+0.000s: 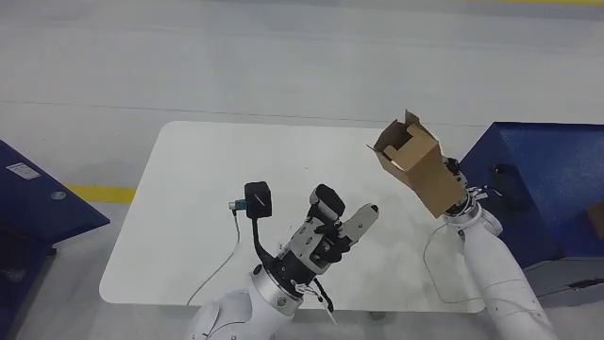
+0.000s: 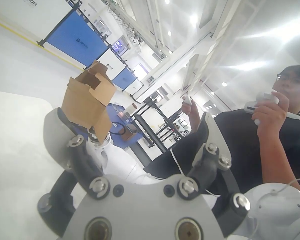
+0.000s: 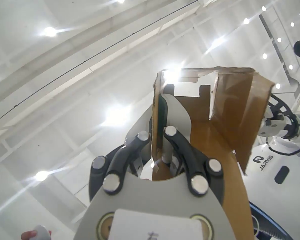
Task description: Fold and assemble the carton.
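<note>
Off the counter's (image 1: 189, 246) left edge stands a low blue platform (image 1: 33, 203).

Over the counter's near edge, about midway along it, the left gripper (image 1: 347, 210) hangs clear of the surface, pointing toward the counter's right side. Its 2 fingers (image 2: 53, 123) are spread wide apart with nothing between them, as the left wrist view also shows (image 2: 130, 118).

Above the counter's right side, the brown carton (image 1: 415, 165) is held up in the air, off the surface and tilted, its open end highest and turned toward the counter's far edge. The flaps at that end stand unfolded, 1 of them with a notch cut in it, and the inside is hollow (image 2: 87, 101).

The right gripper (image 3: 156, 116) grips the carton's (image 3: 230, 116) lower end: it is clamped on 1 cardboard wall, with 1 finger (image 3: 175, 111) inside the carton and the other outside it. From above, the carton hides most of this gripper.

Past the counter's right edge sits another blue unit (image 1: 538, 175).
</note>
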### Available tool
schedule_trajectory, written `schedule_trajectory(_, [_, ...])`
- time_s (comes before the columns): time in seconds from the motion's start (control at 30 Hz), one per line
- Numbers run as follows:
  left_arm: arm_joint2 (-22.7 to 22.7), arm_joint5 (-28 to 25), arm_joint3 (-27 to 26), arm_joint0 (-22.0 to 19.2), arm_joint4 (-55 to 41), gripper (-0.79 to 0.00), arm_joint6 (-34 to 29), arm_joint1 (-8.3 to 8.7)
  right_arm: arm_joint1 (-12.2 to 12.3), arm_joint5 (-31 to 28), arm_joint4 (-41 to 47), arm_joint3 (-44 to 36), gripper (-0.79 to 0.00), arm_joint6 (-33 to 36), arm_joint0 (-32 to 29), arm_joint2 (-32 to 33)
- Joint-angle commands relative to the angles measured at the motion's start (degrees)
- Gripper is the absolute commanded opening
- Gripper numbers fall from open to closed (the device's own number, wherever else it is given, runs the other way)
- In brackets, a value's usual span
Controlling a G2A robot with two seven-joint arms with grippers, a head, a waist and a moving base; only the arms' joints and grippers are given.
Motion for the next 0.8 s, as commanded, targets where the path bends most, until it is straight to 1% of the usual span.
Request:
schedule_trajectory(0.0, [0.0, 0.0, 0.0, 0.0, -0.03, 0.0, 0.0, 0.0, 0.0, 0.0, 0.0, 0.0, -0.785, 0.0, 0.0, 0.0])
schedule_trajectory(0.03, [0.0, 0.0, 0.0, 0.0, -0.03, 0.0, 0.0, 0.0, 0.0, 0.0, 0.0, 0.0, -0.785, 0.0, 0.0, 0.0])
schedule_trajectory(0.07, [0.0, 0.0, 0.0, 0.0, -0.03, 0.0, 0.0, 0.0, 0.05, -2.31, -1.02, -1.0, -0.785, -1.16, -0.05, 0.42])
schedule_trajectory(0.1, [0.03, 0.02, 0.06, 0.19, -0.71, 0.0, 0.14, -0.02, 0.1, -5.07, -2.35, -1.65, -0.785, -2.02, -0.27, 0.75])
schedule_trajectory(0.13, [0.03, 0.09, 0.34, 0.96, -4.98, 0.0, 0.1, -0.13, 0.16, -9.56, -4.69, -2.73, -0.785, -2.81, -0.7, 1.12])
schedule_trajectory(0.17, [-0.76, -0.16, 0.53, 1.02, -7.75, 0.0, -0.2, -0.15, 0.14, -13.24, -6.28, -3.71, -0.785, -2.87, -1.22, 1.39])
schedule_trajectory(0.2, [-1.67, 0.24, 1.19, 0.69, -8.29, 0.0, -1.18, -0.06, 0.08, -15.83, -7.29, -4.42, -0.785, -2.87, -1.75, 1.52])
schedule_trajectory(0.23, [-2.47, 1.6, 1.78, -0.19, -6.54, 0.0, -2.78, 0.09, 0.02, -18.69, -8.59, -5.27, -0.785, -3.22, -2.29, 1.7])
schedule_trajectory(0.3, [-2.61, 3.72, 2.08, -1.21, -4.67, 0.0, -3.65, 0.1, -0.07, -22.13, -10.05, -6.33, -0.785, -3.34, -2.92, 1.98])
schedule_trajectory(0.33, [-2.36, 5.58, 2.62, -1.78, -5.07, 0.0, -4.42, 0.01, -0.17, -22.88, -10.15, -6.96, -0.785, -3.25, -3.3, 1.99])
schedule_trajectory(0.37, [-2.38, 9.37, 3.4, -3.0, -4.76, 0.0, -4.65, -0.17, -0.27, -24.58, -10.07, -7.63, -0.785, -3.23, -3.57, 2.41])
schedule_trajectory(0.4, [-2.24, 11.58, 3.96, -3.69, -4.3, 0.0, -4.84, -0.28, -0.3, -25.95, -10.44, -7.94, -0.785, -3.26, -3.66, 2.69])
schedule_trajectory(0.43, [-1.87, 16.43, 5.17, -4.41, -4.7, 0.0, -5.73, -0.48, -0.33, -27.92, -11.2, -8.45, -0.785, -3.18, -3.74, 3.05])
schedule_trajectory(0.47, [-1.54, 24.42, 6.01, -5.52, -7.55, 0.0, -7.42, -0.92, -0.44, -29.66, -10.9, -9.05, -0.785, -2.81, -3.86, 3.59])
schedule_trajectory(0.63, [-1.54, 24.42, 6.01, -5.52, -7.55, 0.0, -7.42, -0.92, -0.44, -29.66, -10.9, -9.05, -0.785, -2.81, -3.86, 3.59])
schedule_trajectory(0.67, [-1.54, 24.42, 6.01, -5.52, -7.55, 0.0, -7.42, -0.92, -0.43, -30.44, -11.46, -9.79, -0.785, -3.15, -3.93, 3.76])
schedule_trajectory(0.7, [-1.86, 26.29, 7.51, -4.75, -8.41, 0.0, -7.6, -0.92, -0.37, -32.5, -12.86, -10.63, -0.785, -3.19, -4.03, 4.15])
schedule_trajectory(0.73, [-3.03, 31.67, 8.42, -3.83, -15.12, 0.0, -10.03, -1.2, -0.24, -36.71, -15.77, -11.4, -0.785, -3.28, -4.32, 4.88])
schedule_trajectory(0.77, [-5.55, 36.21, 8.16, -4.76, -25.91, 0.0, -13.61, -1.76, -0.21, -40.3, -18.3, -12.3, -0.785, -3.45, -4.92, 5.25])
